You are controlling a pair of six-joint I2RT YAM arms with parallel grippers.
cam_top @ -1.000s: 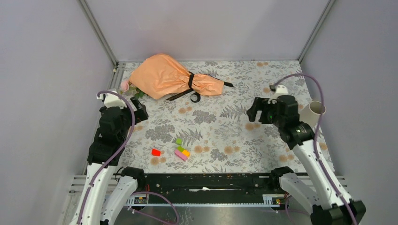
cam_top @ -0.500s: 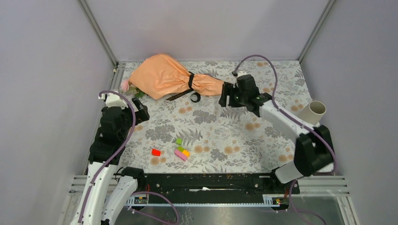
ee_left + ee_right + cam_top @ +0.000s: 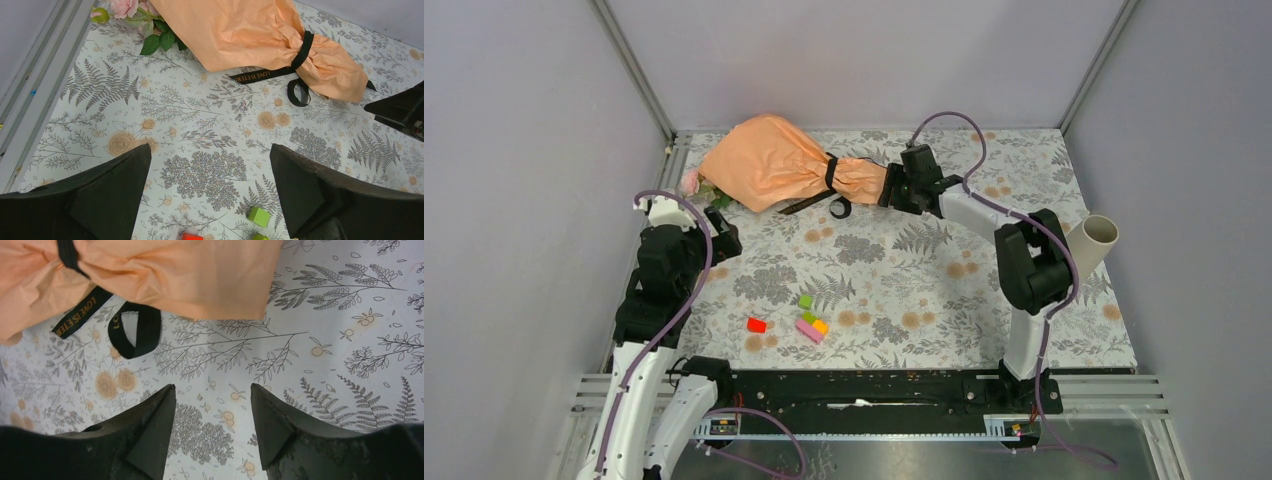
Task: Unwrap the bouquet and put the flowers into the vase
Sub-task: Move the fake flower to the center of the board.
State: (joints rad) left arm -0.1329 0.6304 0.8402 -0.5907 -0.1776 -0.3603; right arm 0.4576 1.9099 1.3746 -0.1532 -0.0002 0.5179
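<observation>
The bouquet (image 3: 774, 160) lies wrapped at 11 o'clock on the table (image 3: 904, 290), its narrow tied end pointing toward 3 o'clock. My right hand (image 3: 886, 192) sits at that paper tail, fingers apart with only tablecloth between them, grasping nothing. My worry is that pinching loose paper alone could tear it or drag the whole bundle, because nothing pins the far end. My left hand (image 3: 726, 235) hangs fully released at 9 o'clock. The vase (image 3: 1092, 240) stands at the 3 o'clock edge, just behind the right arm's elbow, so a careless pull-back could knock it. The black ribbon (image 3: 831, 176) is tied on and blocks any unwrapping. A pink rose (image 3: 690, 182) peeks out at 10 o'clock. A few small blocks (image 3: 809, 318) at 6 o'clock are not in the way.
</observation>
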